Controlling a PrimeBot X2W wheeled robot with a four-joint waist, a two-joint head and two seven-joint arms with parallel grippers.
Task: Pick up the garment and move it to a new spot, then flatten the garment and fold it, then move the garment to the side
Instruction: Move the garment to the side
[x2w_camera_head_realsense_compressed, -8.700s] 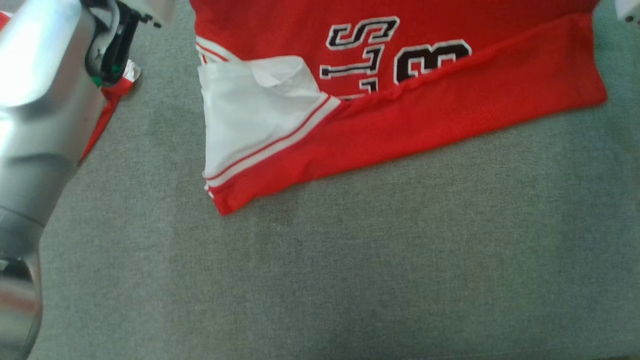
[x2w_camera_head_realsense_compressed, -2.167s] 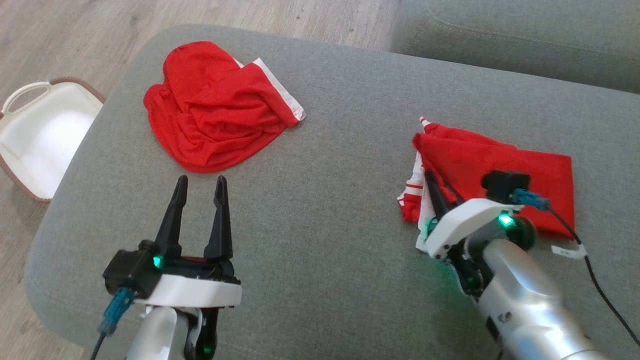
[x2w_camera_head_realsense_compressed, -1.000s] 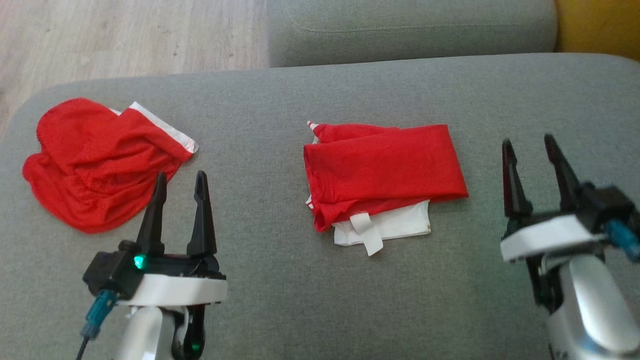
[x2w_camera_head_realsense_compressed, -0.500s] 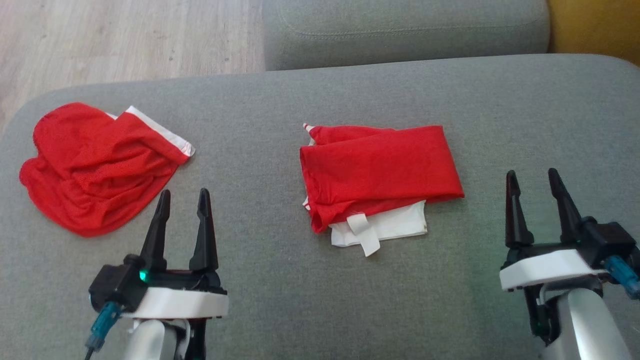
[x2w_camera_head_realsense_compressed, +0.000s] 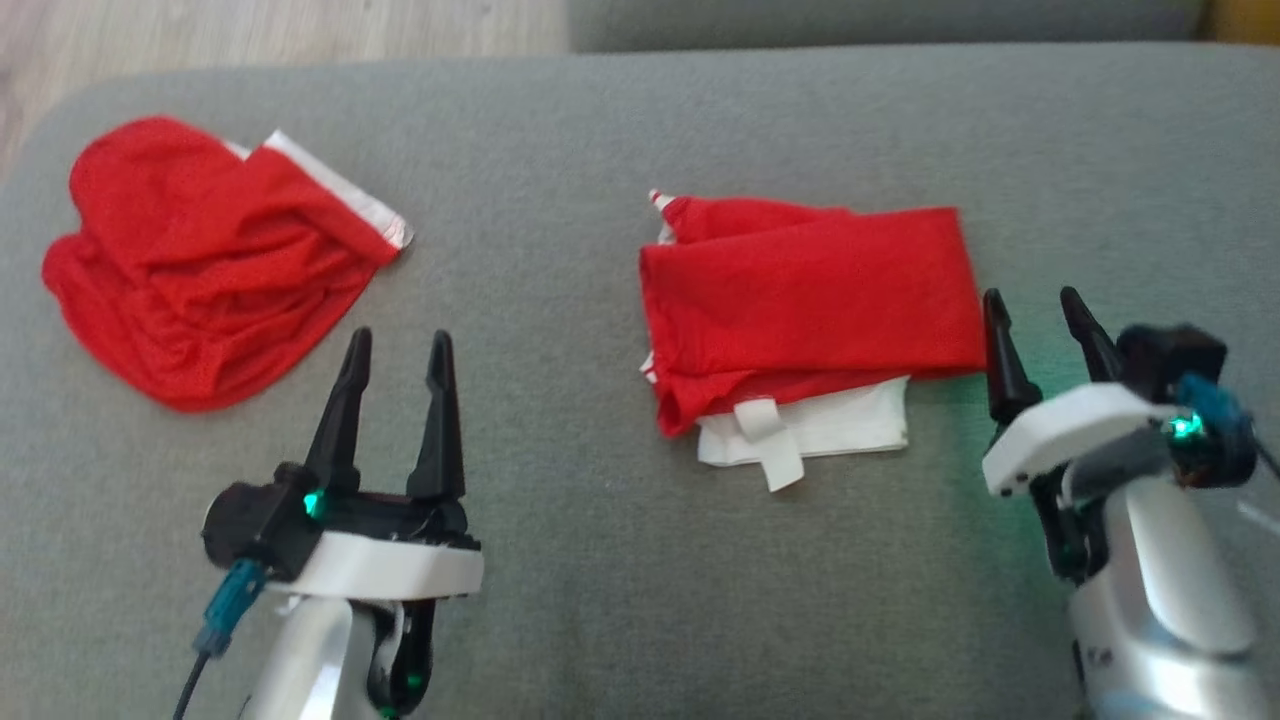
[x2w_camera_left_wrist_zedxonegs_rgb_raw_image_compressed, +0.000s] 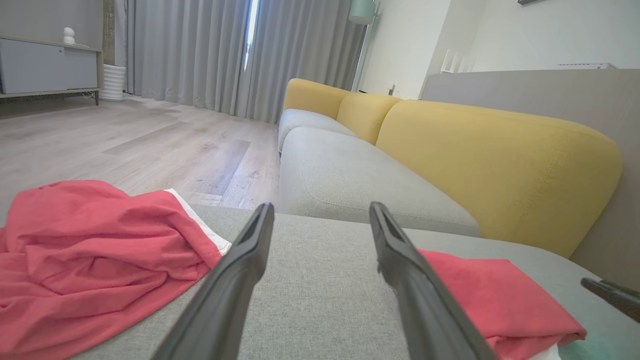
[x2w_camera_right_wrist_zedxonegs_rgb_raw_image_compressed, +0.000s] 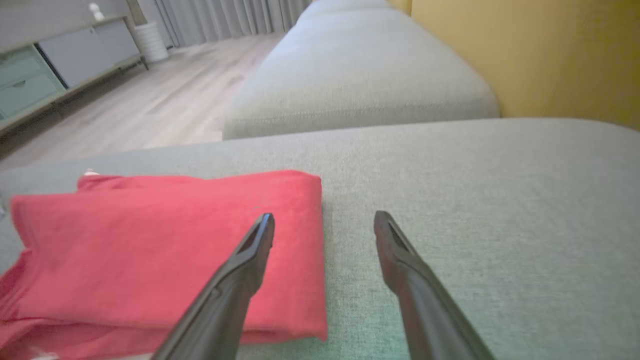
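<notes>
While left fingers (x2w_camera_head_realsense_compressed: 345, 405), right fingers (x2w_camera_head_realsense_compressed: 1000, 355) gape empty, red garment (x2w_camera_head_realsense_compressed: 810, 290) lies folded, seemingly white-lined underneath.

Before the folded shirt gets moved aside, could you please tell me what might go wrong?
The right tool is open at the right edge of the folded shirt; pinching only the top layer could pull the fold apart. The white layer sticks out at the near edge and may drag. The crumpled garment lies to the left, so sliding that way could bunch them.

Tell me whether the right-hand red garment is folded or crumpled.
Folded: the garment lies as a neat rectangle of stacked layers.
</notes>
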